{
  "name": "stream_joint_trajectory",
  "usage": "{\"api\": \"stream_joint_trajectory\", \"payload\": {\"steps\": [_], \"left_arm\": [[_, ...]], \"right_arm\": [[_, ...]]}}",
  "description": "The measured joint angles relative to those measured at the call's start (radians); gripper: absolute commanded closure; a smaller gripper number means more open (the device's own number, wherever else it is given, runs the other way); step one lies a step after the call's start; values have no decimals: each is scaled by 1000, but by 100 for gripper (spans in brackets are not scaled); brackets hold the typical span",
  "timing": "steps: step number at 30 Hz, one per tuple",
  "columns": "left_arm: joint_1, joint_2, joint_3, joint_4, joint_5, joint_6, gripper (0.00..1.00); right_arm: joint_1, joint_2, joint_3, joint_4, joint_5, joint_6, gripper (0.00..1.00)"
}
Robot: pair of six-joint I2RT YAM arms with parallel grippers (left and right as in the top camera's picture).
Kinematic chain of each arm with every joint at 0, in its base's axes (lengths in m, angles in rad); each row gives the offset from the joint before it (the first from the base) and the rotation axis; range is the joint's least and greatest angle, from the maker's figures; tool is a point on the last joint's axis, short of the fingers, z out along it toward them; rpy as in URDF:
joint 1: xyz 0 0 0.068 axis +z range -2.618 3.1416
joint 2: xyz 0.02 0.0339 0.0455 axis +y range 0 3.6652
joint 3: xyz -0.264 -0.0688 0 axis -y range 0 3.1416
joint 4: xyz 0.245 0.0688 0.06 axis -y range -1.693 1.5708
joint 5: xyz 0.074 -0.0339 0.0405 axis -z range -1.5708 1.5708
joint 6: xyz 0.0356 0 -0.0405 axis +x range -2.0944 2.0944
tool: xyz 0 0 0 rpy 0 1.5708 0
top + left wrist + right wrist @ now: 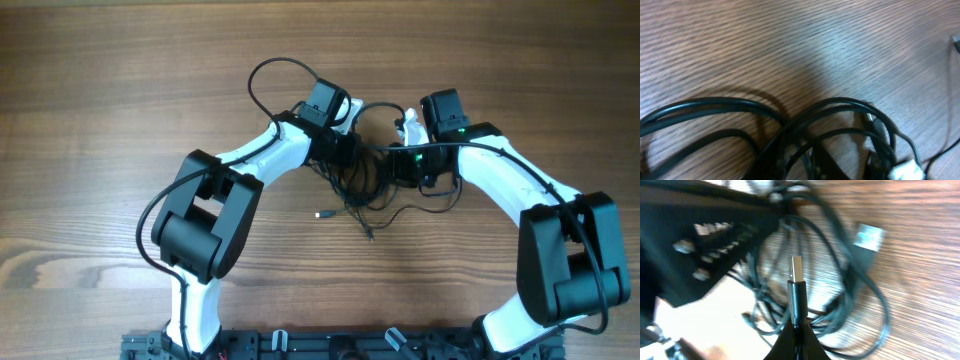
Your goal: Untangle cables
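The cables (366,186) are thin black cords tangled in a bundle at the table's middle, between my two grippers. My left gripper (350,152) is at the bundle's left side. In the left wrist view its dark tips (810,169) sit close together among the cable loops (840,107) and are still slightly open. My right gripper (397,165) is at the bundle's right side. In the right wrist view its jaws (796,336) are shut on a cord just below a silver USB plug (796,267) that points away. More loops (860,295) lie behind it.
Loose cord ends trail toward the front, one with a small plug (320,214) and one further right (370,235). A grey plug (869,236) lies beyond the loops. The left arm's black body (700,255) is close by. A thicker arm wire (268,72) loops at the back.
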Motion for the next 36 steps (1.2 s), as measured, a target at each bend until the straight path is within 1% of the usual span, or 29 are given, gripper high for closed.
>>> {"api": "stream_joint_trajectory", "payload": {"steps": [3,5,8,9,11,12,19,20,21,22,23,26,28,29,30,33,36], "left_arm": [[5,0,1,-10,-24,-55,96],[5,-2,1,-11,-35,-110,93],[6,-32,-5,-23,-74,-171,83],[8,-54,-5,-24,-76,-190,78],[8,-75,-5,-21,-72,-204,69],[5,-77,-5,-19,-71,-205,68],[-15,-77,-5,2,-72,-201,68],[-15,-77,-5,3,-72,-200,68],[-15,-77,-5,5,-72,-200,68],[-15,-75,-5,8,-72,-200,69],[-15,-71,-5,12,-72,-196,70],[-15,-40,-5,20,-72,-174,71],[-15,-14,-5,25,-72,-163,77],[-14,-5,-5,28,-72,-159,83],[-13,-5,-5,28,-72,-156,86],[-9,-3,-5,31,-71,-148,89],[2,-1,-5,32,-67,-148,89]], "right_arm": [[0,0,0,-29,120,19,96],[13,0,0,-28,160,34,91],[42,0,0,-29,225,70,76],[55,0,0,-29,249,77,72],[80,0,0,-26,280,87,70],[92,0,0,-16,295,88,69],[127,2,0,9,388,129,66],[127,13,0,35,388,132,68],[127,36,-1,61,386,133,76],[127,50,-2,68,380,132,92],[127,58,-2,74,380,131,96],[126,60,-2,81,337,100,96],[122,60,-2,74,270,53,96],[117,55,-2,71,226,31,96],[103,35,-2,68,188,14,96],[65,-87,-2,23,121,-3,96],[60,-168,-2,-16,119,-24,96]]}}
